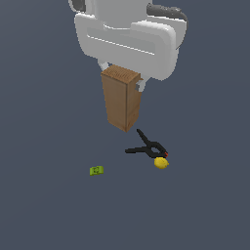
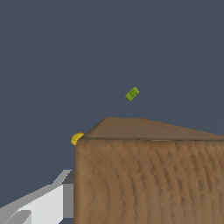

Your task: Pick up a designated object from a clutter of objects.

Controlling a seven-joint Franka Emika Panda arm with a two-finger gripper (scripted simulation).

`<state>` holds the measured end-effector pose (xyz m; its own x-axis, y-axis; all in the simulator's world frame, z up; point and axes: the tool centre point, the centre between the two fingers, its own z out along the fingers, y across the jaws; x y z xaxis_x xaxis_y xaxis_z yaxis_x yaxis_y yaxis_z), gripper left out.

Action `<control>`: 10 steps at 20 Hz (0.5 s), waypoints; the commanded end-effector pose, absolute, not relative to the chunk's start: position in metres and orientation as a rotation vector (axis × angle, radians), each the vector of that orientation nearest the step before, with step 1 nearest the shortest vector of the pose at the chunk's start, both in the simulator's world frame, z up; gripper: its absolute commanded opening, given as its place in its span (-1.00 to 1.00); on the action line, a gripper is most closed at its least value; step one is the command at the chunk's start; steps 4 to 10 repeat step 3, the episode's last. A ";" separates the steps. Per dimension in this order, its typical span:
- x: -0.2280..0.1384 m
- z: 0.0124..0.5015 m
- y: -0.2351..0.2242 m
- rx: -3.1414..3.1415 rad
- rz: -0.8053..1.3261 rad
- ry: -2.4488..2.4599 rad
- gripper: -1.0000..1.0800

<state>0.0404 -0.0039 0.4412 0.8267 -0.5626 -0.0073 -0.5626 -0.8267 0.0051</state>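
We have the brown box at the very top of its height between the fingers of the gripper, which sits directly over it; one pale finger shows flat against the box's side in the wrist view, and a second tip peeks out at the box's far side in the exterior view, so we judge the fingers are clamped on the box's upper end. Whether the box stands on the dark floor or hangs just clear of it we cannot tell, since no shadow or gap is plain. The rest of the clutter lies apart from it: the black spring clamp near the box's lower corner, the yellow lemon touching the clamp's far end, and the tiny green item well off toward the exterior view's left. We take the step in hand to be the grasp-and-lift. The next move calls for a straight upward pull, keeping the tall box vertical so it does not swing or slip in a grip placed so high.
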 end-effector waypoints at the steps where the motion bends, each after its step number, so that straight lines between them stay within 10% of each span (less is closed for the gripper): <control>1: 0.041 0.449 -0.004 3.002 0.000 -0.925 -1.00; 10: 0.042 0.448 -0.004 3.002 0.000 -0.925 -1.00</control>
